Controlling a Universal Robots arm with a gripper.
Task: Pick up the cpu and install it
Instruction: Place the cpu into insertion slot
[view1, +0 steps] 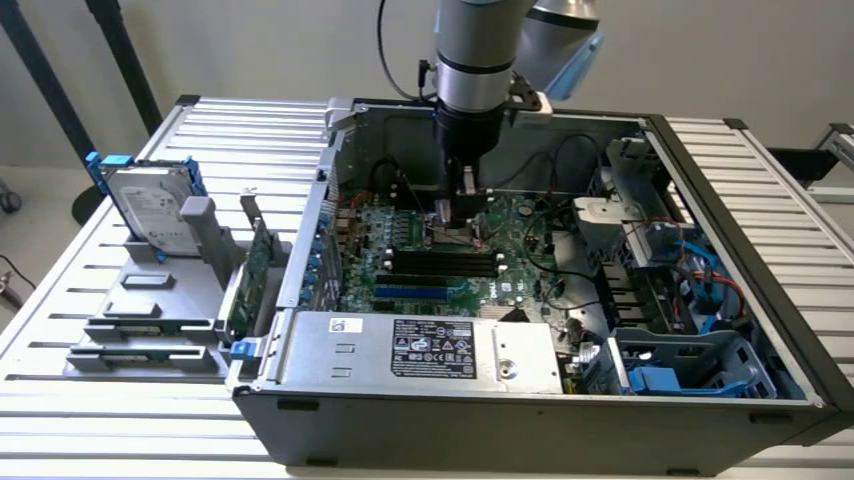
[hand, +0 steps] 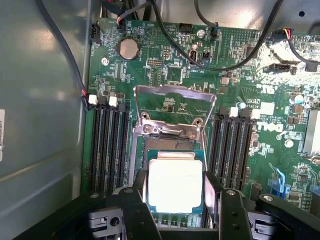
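I had my arm reaching down from above into the open computer case (view1: 534, 430), which lay on its side on the slatted worktop (view1: 80, 420). My gripper (view1: 461, 218) was low over the green motherboard (view1: 400, 270), near the middle of the case. In the wrist view the gripper (hand: 175, 200) was pinching the cpu (hand: 175, 182). Its black fingers (hand: 136, 200) were set against two opposite edges of the chip, neither spread wide nor pressed together. The cpu lay flat with its shiny silver top facing up and a thin green border showing around it. It was still held above the socket, not yet seated. The metal load plate (hand: 175, 102) stood hinged open just beyond the chip. Rows of black memory slots (hand: 107, 145) flanked the socket on both sides, and a round coin battery (hand: 128, 48) sat farther along the board. Black cables (hand: 235, 55) looped across the board's far part. Outside the case, towards the exterior view's left, a silver hard drive (view1: 147, 205) with blue side rails stood upright in a grey stand (view1: 147, 310). A long green circuit card (view1: 254, 280) stood on edge between that stand and the case. A grey metal box (view1: 427, 350) with a label lay along the case's near wall.
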